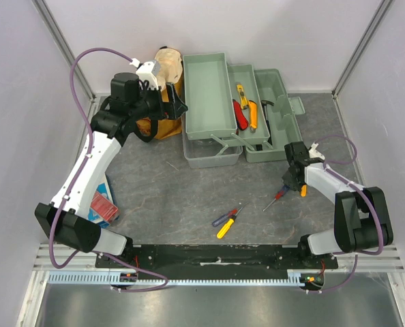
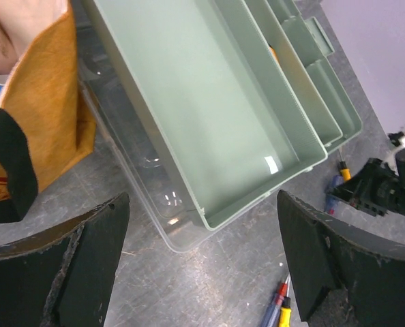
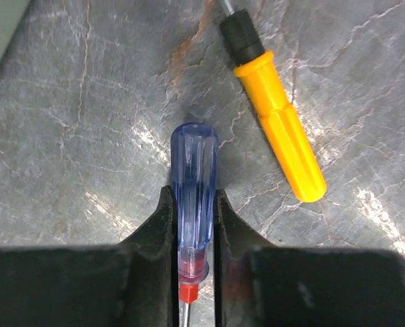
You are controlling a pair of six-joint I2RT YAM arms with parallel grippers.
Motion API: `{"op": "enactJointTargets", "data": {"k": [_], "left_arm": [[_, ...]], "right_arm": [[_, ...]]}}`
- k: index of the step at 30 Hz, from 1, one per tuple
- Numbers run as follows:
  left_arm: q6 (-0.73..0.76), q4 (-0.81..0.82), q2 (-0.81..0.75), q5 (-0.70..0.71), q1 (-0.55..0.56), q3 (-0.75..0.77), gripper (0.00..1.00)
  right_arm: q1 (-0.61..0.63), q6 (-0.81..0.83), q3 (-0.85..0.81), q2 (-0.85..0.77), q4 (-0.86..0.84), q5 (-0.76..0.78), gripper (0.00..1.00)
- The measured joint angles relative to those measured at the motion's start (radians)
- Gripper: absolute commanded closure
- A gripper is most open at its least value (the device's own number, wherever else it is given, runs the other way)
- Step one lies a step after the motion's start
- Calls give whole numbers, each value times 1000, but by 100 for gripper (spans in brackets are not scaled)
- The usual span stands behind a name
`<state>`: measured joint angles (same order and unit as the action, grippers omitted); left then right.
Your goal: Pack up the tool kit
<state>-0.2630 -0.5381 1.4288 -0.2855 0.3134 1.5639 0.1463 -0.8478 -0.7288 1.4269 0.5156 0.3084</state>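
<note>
Blue clear plastic makes the handle of the small screwdriver (image 3: 194, 157) that our right gripper (image 3: 193, 204) clamps. In the right wrist view its long axis runs 12 to 6 o'clock, with the rounded butt at 12 and the red collar and steel shaft at 6. The fingers (image 3: 155, 238) press the handle's lower half from 9 and 3. From above, the shaft points toward 7 o'clock from the gripper, over the grey mat (image 1: 175, 184). We cannot tell whether the tool is lifted or touching the mat. An orange-handled screwdriver (image 3: 281, 122) lies on the mat at 2 o'clock of the blue handle, near but apart. It is tilted, with its black collar toward 11 and its butt toward 5.

At 12 o'clock of our right gripper in the top view stands the open toolbox (image 1: 279, 136), its trays fanned out. The left tray (image 1: 206, 82) shows only its bare floor. The middle tray (image 1: 242, 73) holds a yellow-handled tool (image 1: 241, 92), a red-handled tool (image 1: 241, 117) and an orange-handled tool (image 1: 253, 114), all lying lengthwise. The clear lid (image 1: 213, 155) sits at 6 o'clock of the left tray.

Our left gripper (image 2: 202, 197) hovers with fingers spread wide, holding nothing, high beside the middle of that tray's left edge. The mustard bag (image 2: 46, 116) is at its 9 o'clock. At 6 o'clock of the toolbox, a blue-and-red screwdriver (image 1: 221, 219) and a yellow-handled screwdriver (image 1: 225, 229) lie close together on the mat.
</note>
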Motion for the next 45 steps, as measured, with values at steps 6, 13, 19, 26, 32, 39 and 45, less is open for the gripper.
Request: {"op": "enactJointTargets", "data": {"k": [6,13,19,26,32,39,45], "left_arm": [[0,-3,-10,48,0,0,7],[0,-3,-28,68,0,0,7],[0,-4,-35,74,0,0,7],[0,-5,-35,39,0,0,7],[0,-8,-36,16,0,0,2],[0,-44,-45,63,0,-11,10],[1,-63,-58,51,0,-39,16]], "right_arm": [[0,12,-73,-54,60,95,94],[0,119,-398,-112,105,173,92],[6,208,-614,-103,-25,-11,91],[160,235,-805,64,-258,-183,89],[282,236,-1007,286,-389,-223,88],[341,279,-1101,475,-422,-222,84],[361,313,-1107,559,-425,-233,56]]}}
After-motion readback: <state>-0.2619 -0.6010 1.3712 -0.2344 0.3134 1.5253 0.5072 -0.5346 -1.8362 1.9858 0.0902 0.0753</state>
